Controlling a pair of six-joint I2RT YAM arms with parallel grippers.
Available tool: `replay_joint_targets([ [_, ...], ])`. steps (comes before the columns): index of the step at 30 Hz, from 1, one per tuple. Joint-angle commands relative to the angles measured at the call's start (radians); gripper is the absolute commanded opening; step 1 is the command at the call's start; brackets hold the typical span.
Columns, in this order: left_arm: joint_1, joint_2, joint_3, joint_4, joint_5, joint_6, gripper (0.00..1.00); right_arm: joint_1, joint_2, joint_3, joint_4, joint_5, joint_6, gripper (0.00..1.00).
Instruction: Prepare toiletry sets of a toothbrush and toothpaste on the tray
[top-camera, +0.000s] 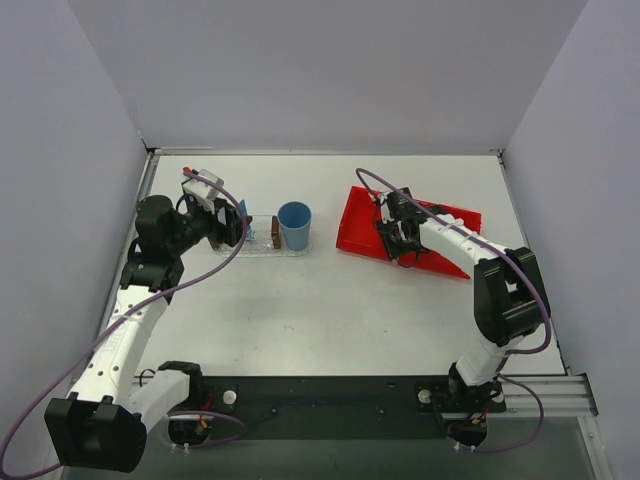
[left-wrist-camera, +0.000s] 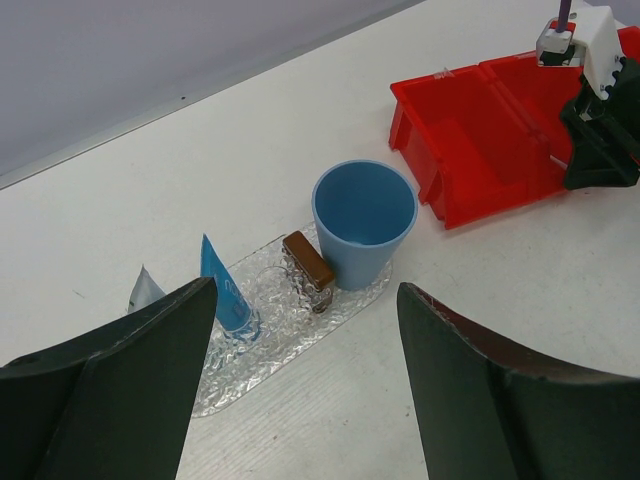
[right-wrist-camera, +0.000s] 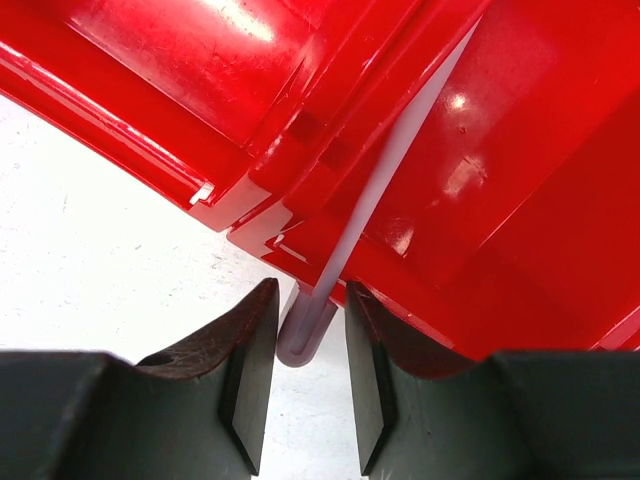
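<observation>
The toothbrush (right-wrist-camera: 392, 165), a thin white stick, leans over the front wall of the red bin (right-wrist-camera: 540, 200). Its rounded end hangs just outside, between the fingers of my right gripper (right-wrist-camera: 310, 305). The left finger touches that end and a slim gap shows on the other side, so the jaws are narrow but open. The glittery clear tray (left-wrist-camera: 275, 350) lies below my left gripper (left-wrist-camera: 305, 330), which hovers wide open and holds nothing. A blue toothpaste tube (left-wrist-camera: 225, 290) stands upright on the tray. A white-grey toothpaste tube (left-wrist-camera: 145, 290) is half hidden behind the left finger.
A blue cup (left-wrist-camera: 362, 220) stands at the tray's right end beside a small brown block (left-wrist-camera: 308, 262). The red bin (top-camera: 360, 225) sits at the back right with my right gripper (top-camera: 400, 240) over its near edge. My left gripper (top-camera: 232, 225) is at the tray's left end (top-camera: 262, 247).
</observation>
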Motion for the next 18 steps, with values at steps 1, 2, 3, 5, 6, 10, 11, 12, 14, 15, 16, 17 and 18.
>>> replay_joint_targets([
  [1, 0.003, -0.018, 0.005, 0.028, 0.021, 0.01, 0.83, -0.004, -0.014, -0.002, -0.042, 0.012, 0.016, 0.26],
  [2, 0.001, -0.018, 0.008, 0.031, 0.021, 0.01, 0.83, -0.004, -0.015, -0.001, -0.049, 0.011, 0.016, 0.25],
  [3, 0.003, -0.016, 0.008, 0.03, 0.023, 0.01, 0.83, -0.004, -0.012, 0.001, -0.05, 0.011, 0.016, 0.24],
  [5, 0.001, -0.016, 0.01, 0.03, 0.023, 0.01, 0.83, -0.004, -0.011, 0.002, -0.056, 0.011, 0.016, 0.24],
  [6, 0.001, -0.016, 0.011, 0.028, 0.021, 0.01, 0.83, -0.004, -0.011, 0.002, -0.058, 0.012, 0.016, 0.23],
  [10, 0.003, -0.015, 0.011, 0.03, 0.023, 0.01, 0.83, -0.007, -0.014, 0.011, -0.069, 0.015, 0.011, 0.18],
  [11, 0.001, -0.013, 0.011, 0.031, 0.021, 0.012, 0.83, -0.009, -0.018, 0.015, -0.073, 0.015, 0.011, 0.17],
  [12, 0.001, -0.012, 0.011, 0.033, 0.023, 0.013, 0.83, -0.01, -0.02, 0.015, -0.078, 0.014, 0.01, 0.15],
  [14, 0.001, -0.009, 0.011, 0.034, 0.021, 0.013, 0.83, -0.016, -0.032, 0.022, -0.087, 0.014, 0.005, 0.13],
  [15, 0.001, -0.007, 0.013, 0.033, 0.024, 0.019, 0.83, -0.016, -0.037, 0.025, -0.09, 0.012, 0.0, 0.12],
  [16, 0.001, -0.006, 0.013, 0.033, 0.03, 0.024, 0.83, -0.019, -0.046, 0.031, -0.096, 0.011, -0.003, 0.1],
  [17, 0.003, -0.001, 0.016, 0.031, 0.036, 0.024, 0.83, -0.021, -0.054, 0.036, -0.11, 0.009, -0.004, 0.1],
  [18, 0.003, 0.002, 0.016, 0.028, 0.043, 0.028, 0.83, -0.022, -0.058, 0.045, -0.115, 0.005, -0.012, 0.09],
])
